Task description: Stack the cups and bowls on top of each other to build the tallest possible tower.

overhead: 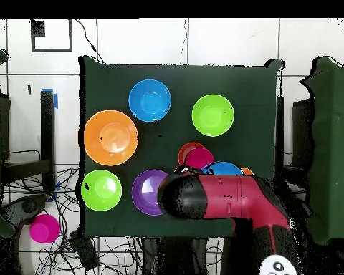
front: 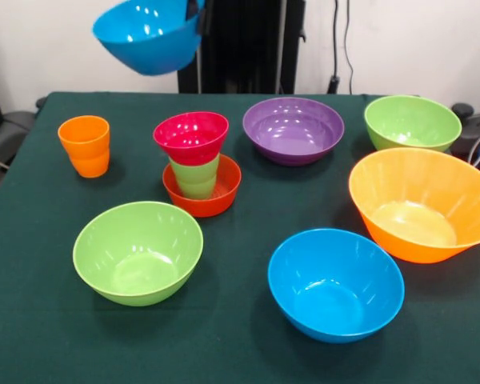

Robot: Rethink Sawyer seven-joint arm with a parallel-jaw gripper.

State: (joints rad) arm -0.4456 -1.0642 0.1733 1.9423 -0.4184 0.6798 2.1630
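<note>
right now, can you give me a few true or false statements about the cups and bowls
1. A blue bowl hangs in the air above the table. True.
2. The pink bowl sits on the light green cup. True.
3. The orange cup is part of the stack. False: it stands alone on the table.
4. The purple bowl holds another bowl. False: it is empty.
5. The light green cup stands in the red-orange bowl. True.
</note>
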